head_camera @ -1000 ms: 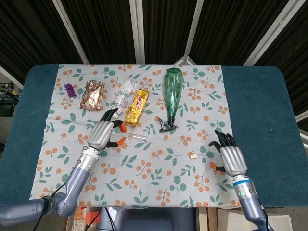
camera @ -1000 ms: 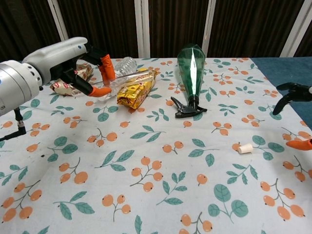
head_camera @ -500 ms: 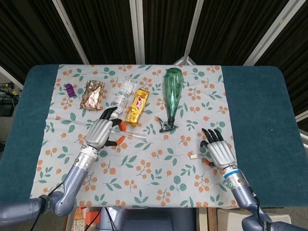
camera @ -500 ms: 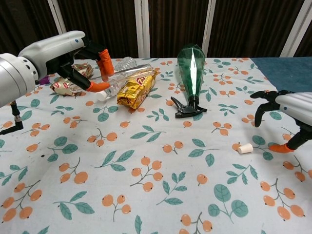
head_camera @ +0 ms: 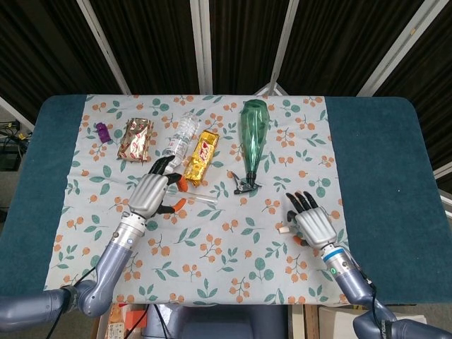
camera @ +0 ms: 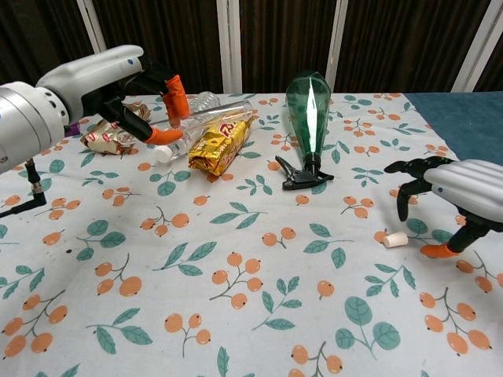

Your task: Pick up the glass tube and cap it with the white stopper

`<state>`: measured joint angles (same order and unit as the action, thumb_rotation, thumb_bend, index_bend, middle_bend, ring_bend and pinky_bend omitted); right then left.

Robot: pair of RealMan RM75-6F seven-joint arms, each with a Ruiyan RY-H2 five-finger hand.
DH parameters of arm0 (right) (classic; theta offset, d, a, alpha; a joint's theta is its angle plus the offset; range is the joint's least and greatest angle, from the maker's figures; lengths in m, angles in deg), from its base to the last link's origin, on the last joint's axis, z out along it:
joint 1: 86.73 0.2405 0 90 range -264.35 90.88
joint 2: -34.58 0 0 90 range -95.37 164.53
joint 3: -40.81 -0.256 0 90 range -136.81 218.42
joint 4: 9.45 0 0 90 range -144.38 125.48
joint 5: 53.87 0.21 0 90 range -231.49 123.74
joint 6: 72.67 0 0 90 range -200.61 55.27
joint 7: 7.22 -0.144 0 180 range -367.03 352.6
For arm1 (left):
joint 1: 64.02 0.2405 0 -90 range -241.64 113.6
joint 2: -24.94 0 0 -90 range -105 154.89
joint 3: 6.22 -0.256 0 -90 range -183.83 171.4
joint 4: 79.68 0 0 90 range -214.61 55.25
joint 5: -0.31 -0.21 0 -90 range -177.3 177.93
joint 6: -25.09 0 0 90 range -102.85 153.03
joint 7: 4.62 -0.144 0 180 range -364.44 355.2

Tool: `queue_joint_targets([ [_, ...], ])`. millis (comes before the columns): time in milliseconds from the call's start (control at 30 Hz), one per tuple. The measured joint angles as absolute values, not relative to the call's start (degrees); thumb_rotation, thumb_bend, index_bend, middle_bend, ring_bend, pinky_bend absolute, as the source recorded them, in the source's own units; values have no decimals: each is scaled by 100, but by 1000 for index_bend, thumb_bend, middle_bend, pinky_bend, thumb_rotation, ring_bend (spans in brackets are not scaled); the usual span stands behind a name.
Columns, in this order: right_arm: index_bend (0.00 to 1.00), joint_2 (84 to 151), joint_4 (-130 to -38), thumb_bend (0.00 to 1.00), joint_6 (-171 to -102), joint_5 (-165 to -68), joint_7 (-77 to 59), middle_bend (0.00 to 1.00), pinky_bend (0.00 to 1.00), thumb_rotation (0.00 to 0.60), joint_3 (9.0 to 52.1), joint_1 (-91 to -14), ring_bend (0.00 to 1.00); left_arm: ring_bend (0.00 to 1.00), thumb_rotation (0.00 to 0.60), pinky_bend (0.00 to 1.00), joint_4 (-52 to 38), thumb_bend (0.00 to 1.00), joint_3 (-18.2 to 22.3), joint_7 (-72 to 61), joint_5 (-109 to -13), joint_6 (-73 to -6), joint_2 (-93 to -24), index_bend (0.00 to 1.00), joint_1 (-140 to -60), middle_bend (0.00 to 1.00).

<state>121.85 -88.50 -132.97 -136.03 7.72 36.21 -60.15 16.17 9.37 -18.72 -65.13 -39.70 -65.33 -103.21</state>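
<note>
Glass tube (camera: 211, 112) lifted in the left hand (head_camera: 150, 193), stopper (camera: 394, 239) on the cloth (camera: 259, 290)
The tube was pinched between the left hand's orange fingertips (camera: 174, 87), above the cloth near the plastic bottle (head_camera: 179, 135) and yellow snack packet (head_camera: 200, 156). The white stopper lay just beside the right hand (camera: 452, 187), which hovered with fingers spread and curved, holding nothing, right of the green spray bottle (camera: 308, 108)

Purple item (head_camera: 103, 131) too small to identify
</note>
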Motion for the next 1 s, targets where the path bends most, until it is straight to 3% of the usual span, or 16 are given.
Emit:
queue_joint_targets([
  [1000, 497, 12507, -8597, 327, -13234, -13414, 1015, 85, 0, 600, 3695, -5863, 0, 55, 600, 0, 1612, 509, 903, -1832, -6436, -4024, -6464, 663, -10321, 509],
])
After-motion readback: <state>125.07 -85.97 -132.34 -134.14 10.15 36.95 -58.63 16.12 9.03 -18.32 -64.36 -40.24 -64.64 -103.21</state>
